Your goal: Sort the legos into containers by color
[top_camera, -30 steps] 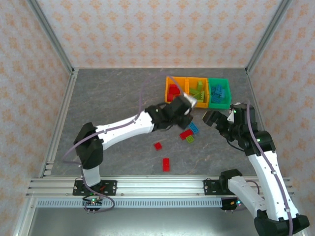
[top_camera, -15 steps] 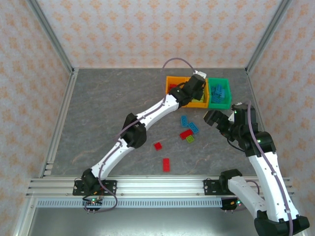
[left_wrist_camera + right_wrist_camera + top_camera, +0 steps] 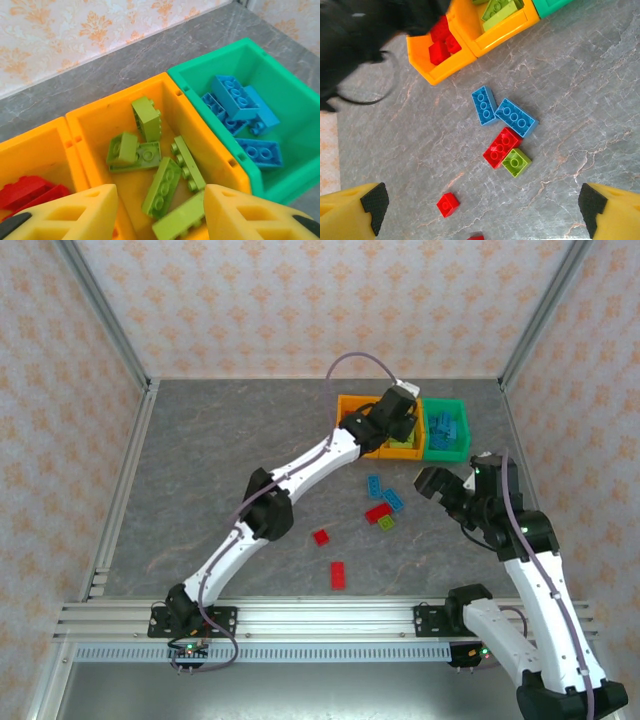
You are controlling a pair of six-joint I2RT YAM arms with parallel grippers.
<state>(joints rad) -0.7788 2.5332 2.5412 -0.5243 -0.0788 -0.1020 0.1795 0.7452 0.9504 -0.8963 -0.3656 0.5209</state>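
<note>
Overhead, three bins are standing in a row at the far side of the counter (image 3: 220, 460). The left bin (image 3: 47, 142), orange, is holding red bricks (image 3: 30, 190). The middle bin (image 3: 120, 105), also orange, is carrying about six lime bricks (image 3: 162, 185), most of them lying flat and one standing on edge near the far wall. The green bin (image 3: 220, 55) is holding blue bricks (image 3: 240, 97) heaped toward one side.

The left gripper (image 3: 160, 220) is hovering over the middle bin, its yellow fingers (image 3: 75, 215) partly open, gripping nothing and touching nothing. The right gripper (image 3: 480, 215) is gaping wide and likewise empty, hanging above the counter and looking down on loose bricks. A blue pair (image 3: 484, 105) is lying just beside each other. A long red brick (image 3: 501, 146) is sitting just nearer, with a small lime brick (image 3: 516, 162) resting against it. A small red brick (image 3: 448, 204) is lying apart to the left. In the top view another red brick (image 3: 338, 575) is lying nearer the bases.

The left arm (image 3: 300, 465) is reaching out almost fully, running diagonally from its base to the bins. The right arm (image 3: 530, 560) is bending at the elbow, its gripper pointing inward, near the loose cluster and to its right.
</note>
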